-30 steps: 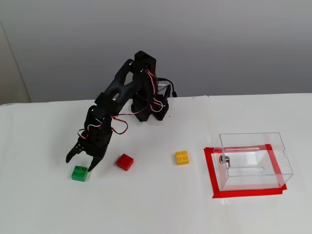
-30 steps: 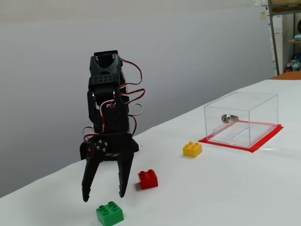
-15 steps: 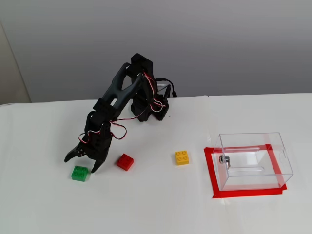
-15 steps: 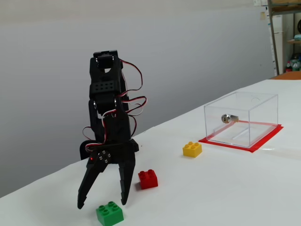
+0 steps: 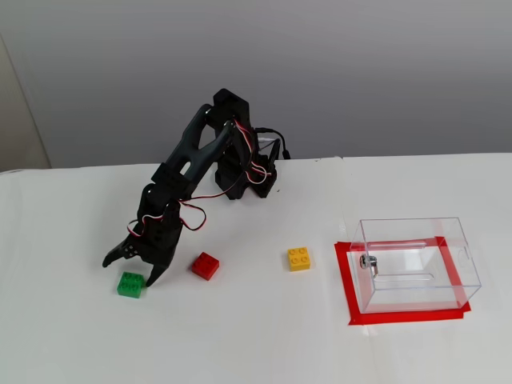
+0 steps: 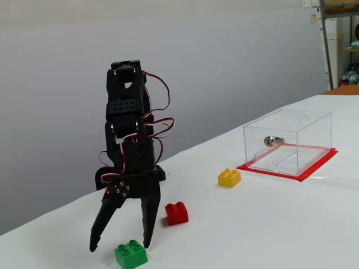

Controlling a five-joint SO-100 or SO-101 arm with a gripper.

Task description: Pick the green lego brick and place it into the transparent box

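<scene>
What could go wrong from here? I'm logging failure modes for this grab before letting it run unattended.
1. The open gripper stands just behind the green brick, not squarely over it; a finger could land on the studs or push it away.
2. The red brick lies close beside one finger and might get nudged.
3. The carry to the clear box passes the yellow brick; a low swing could hit it.

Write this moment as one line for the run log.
phase: approach | gripper: open, over green lego brick, not gripping | brick: on table | transparent box: empty | red brick, yellow brick: untouched
</scene>
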